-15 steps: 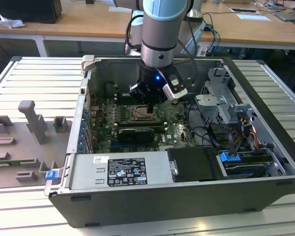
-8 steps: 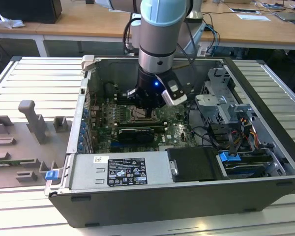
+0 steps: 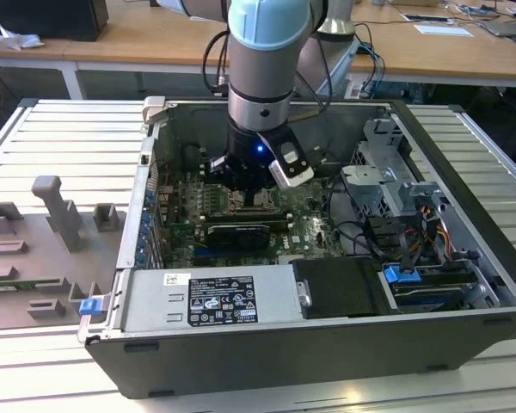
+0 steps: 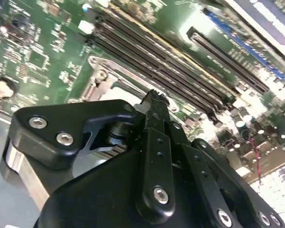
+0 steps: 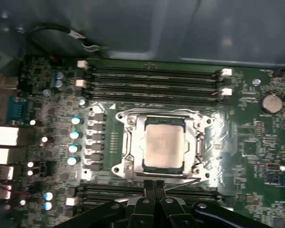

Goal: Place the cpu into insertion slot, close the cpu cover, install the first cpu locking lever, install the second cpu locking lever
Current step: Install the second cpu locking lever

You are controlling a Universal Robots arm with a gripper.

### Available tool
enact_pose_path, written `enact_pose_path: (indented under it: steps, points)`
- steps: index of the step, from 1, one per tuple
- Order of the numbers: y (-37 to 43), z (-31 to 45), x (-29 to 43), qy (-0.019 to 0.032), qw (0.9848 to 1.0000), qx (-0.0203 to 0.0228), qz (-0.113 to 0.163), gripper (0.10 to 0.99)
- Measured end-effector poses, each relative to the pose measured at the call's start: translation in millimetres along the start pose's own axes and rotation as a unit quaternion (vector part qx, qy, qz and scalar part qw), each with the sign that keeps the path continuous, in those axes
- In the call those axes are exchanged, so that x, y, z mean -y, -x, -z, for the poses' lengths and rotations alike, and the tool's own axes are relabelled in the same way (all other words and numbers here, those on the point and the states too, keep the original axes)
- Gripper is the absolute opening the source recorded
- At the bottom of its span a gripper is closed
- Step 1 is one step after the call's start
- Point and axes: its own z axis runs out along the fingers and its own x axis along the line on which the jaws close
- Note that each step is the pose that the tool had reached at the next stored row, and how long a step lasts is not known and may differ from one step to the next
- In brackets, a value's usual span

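1. The cpu sat in the slot, the cover shut over it.
2. The jaws, pressed together and empty, hung at the socket's edge.
3. Levers want slow, level pressure, I reckoned.

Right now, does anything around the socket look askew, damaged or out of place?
Nothing stands out. The cpu sits square in the socket, the cover lies flat around it, and the gripper is at the cover's edge. The board shows no visible damage.
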Motion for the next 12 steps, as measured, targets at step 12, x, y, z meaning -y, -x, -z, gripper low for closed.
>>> enact_pose_path:
  steps: [12]
  points:
    - [-19.0, -8.6, 12.4, 0.0352, 0.9994, 0.0022, 0.000, 0.106]
